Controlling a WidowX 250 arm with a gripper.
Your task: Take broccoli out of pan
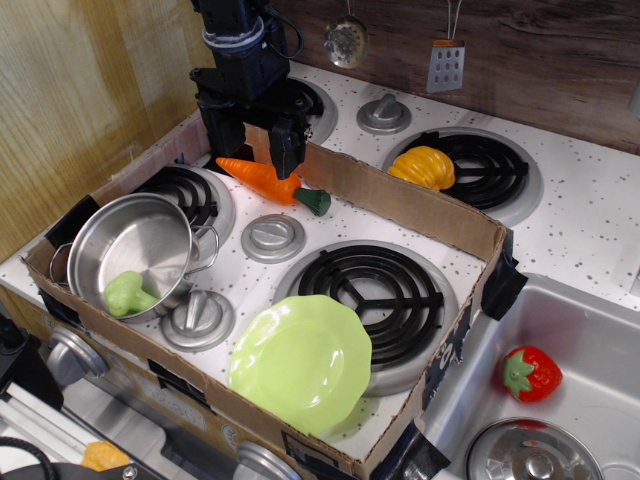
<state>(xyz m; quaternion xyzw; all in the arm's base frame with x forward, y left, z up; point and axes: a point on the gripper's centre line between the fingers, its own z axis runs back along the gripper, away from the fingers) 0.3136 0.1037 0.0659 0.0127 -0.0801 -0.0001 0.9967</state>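
The light-green broccoli lies inside the shiny steel pan, against its near rim. The pan is tilted and sits on the front-left burner. My black gripper hangs at the back, above the orange carrot, well away from the pan. Its two fingers are spread apart with nothing between them.
A lime-green plate leans on the front burner. A low cardboard wall rings the stove area. Grey knobs sit between burners. A yellow toy lies on the back right burner. A strawberry is in the sink.
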